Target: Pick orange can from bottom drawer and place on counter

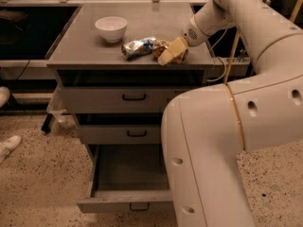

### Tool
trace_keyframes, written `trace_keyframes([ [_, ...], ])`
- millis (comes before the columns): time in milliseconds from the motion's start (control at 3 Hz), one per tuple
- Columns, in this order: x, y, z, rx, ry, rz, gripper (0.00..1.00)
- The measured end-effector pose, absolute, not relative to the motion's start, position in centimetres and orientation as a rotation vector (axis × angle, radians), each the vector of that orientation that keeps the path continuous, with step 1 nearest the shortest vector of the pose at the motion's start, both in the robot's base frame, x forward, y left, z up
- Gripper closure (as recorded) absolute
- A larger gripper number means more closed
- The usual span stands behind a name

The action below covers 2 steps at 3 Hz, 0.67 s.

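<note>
The orange can (159,48) rests on the counter (90,51) near its front right edge, right next to a crushed silver-and-blue can (137,47). My gripper (167,57) reaches in from the right and is open over the orange can, its pale fingers (173,49) covering most of it. The bottom drawer (125,174) is pulled open below and shows nothing inside it.
A white bowl (111,28) stands at the back left of the counter. The two upper drawers (135,98) are shut. My large pale arm (227,126) fills the right half of the view and hides the drawers' right side. Speckled floor lies all around.
</note>
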<state>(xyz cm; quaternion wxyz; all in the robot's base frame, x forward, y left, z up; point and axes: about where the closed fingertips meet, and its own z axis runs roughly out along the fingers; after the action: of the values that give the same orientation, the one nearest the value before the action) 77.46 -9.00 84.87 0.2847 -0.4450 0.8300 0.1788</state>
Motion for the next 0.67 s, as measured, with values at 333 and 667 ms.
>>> trace_keyframes([
  [333, 77.6, -7.8, 88.1, -1.229, 2.156, 0.324, 0.00],
  [667, 77.8, -6.2, 92.8, -1.182, 2.103, 0.101, 0.00],
])
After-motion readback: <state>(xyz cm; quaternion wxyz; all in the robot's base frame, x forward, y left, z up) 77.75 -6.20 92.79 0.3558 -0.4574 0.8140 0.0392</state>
